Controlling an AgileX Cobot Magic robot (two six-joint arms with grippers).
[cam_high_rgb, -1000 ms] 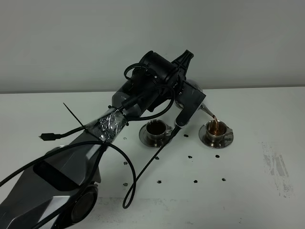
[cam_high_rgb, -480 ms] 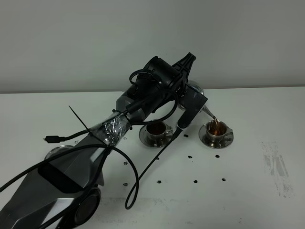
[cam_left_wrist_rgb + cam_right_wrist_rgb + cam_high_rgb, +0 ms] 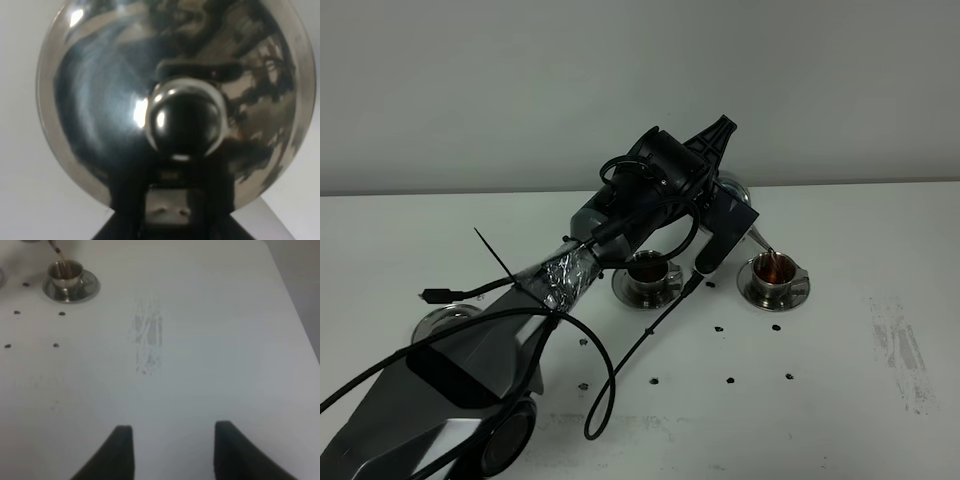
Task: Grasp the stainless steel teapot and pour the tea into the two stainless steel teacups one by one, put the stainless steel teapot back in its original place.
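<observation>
Teapot (image 3: 100, 100) looks slick, heavy, sloshy: handle hold suits. Left tool (image 3: 718, 207) clenched on it; right tool (image 3: 172, 450) parted, empty.

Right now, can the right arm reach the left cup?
Probably not cleanly: the left arm and tilted teapot hang close by that cup, and the other cup stands in the way.
</observation>
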